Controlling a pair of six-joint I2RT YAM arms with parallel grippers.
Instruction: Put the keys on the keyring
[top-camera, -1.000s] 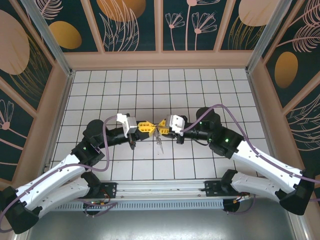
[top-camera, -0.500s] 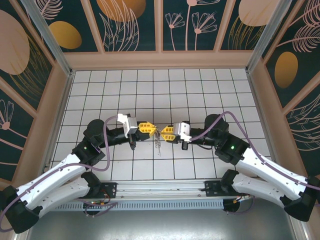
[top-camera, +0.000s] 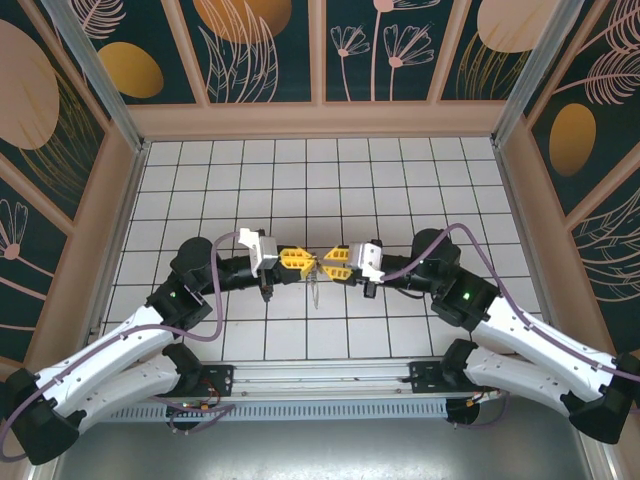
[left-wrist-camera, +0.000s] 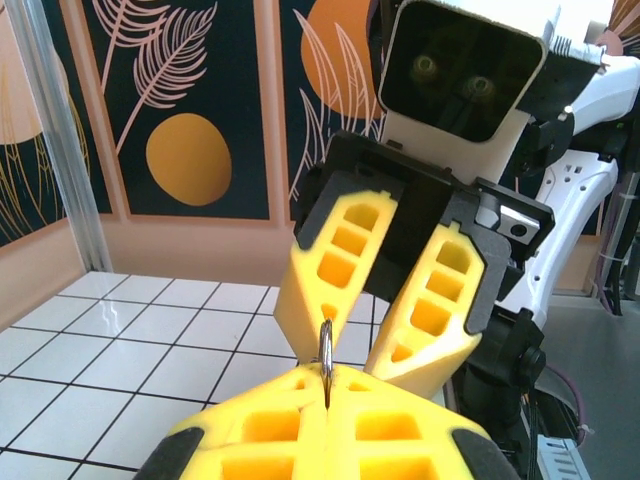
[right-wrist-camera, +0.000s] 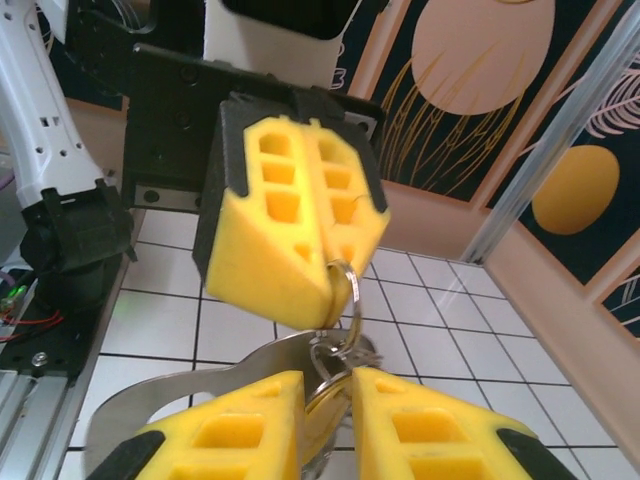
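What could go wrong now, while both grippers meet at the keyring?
1. The left gripper pinches the keyring by its thin edge alone; a tug may pull it free.
2. The right gripper has its tips very close to the left ones, so moving closer may make them collide.

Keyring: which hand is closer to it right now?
Left. The left hand is shut on the keyring, pinching its edge between the fingertips. The right hand faces it tip to tip, fingers parted on either side of the ring; contact unclear.
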